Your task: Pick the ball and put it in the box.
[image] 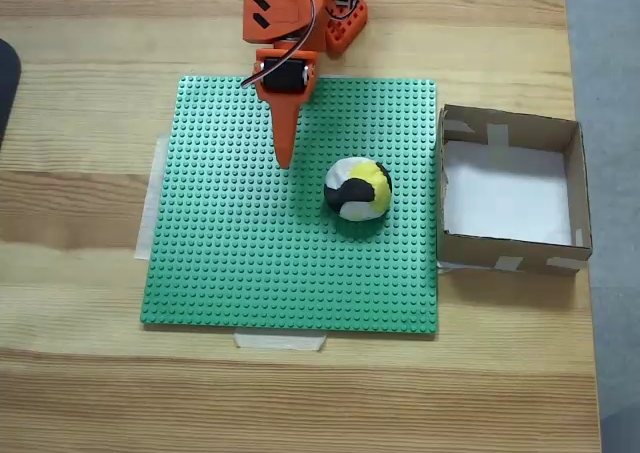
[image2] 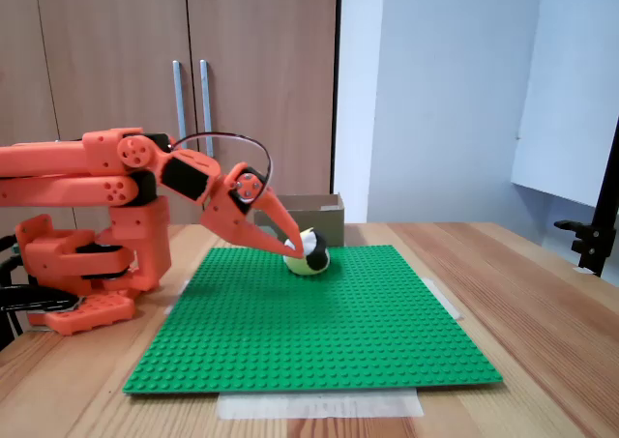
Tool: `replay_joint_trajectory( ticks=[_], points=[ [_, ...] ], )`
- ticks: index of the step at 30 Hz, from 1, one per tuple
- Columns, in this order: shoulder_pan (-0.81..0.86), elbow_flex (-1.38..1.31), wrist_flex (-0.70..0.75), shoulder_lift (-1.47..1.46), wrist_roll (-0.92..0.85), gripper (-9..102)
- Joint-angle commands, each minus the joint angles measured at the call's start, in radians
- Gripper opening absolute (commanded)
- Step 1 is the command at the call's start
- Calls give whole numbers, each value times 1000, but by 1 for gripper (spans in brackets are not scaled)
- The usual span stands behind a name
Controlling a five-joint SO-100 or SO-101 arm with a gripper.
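**Ball on mat, box beside it**

Green studded mat (image: 290, 273) taped to the wooden counter (image: 90, 393). Ball (image: 357, 188) sits on the mat, right of centre in the top-down fixed view. Orange hand (image: 283, 158) points down just left of it, apart; fingers look pressed together, clenched on nothing. Box (image: 510, 133) stands at the mat's right edge.

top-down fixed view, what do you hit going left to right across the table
Green studded baseplate left edge → gripper → ball → box
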Motion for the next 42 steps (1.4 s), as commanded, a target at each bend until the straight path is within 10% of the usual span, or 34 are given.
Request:
replay_joint_trajectory(
  ticks=[1,42],
  points=[
    [-8,54,-14,9,-8,-1],
    [34,-313,89,-192,-34,-1]
  ],
)
